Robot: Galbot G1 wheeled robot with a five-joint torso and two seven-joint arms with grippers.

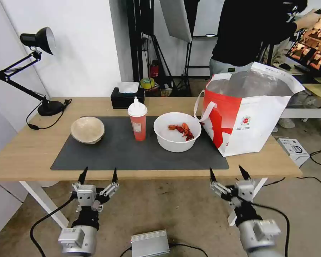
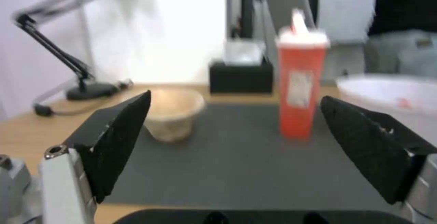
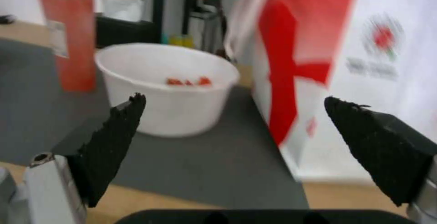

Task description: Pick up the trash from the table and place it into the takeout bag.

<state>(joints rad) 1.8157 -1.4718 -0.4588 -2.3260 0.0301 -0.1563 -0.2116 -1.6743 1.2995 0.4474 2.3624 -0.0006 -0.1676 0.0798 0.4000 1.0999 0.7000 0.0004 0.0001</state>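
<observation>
Risk: tall red drink cup with white lid [image 1: 137, 120] tips if clipped | sits just left of white round plastic bowl of crayfish shells [image 1: 177, 132], red-and-white foil-lined takeout bag [image 1: 248, 112] just right | left gripper [image 1: 98, 175], right gripper [image 1: 229, 173] both spread, empty, short of bowl.

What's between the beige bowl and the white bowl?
The red cup, standing upright on the mat between beige bowl and white bowl, in head view.

A black desk lamp [image 1: 39, 71] stands at the far left. A black tissue box [image 1: 127, 96] sits at the back. A small white box [image 1: 293, 150] lies on the floor.
</observation>
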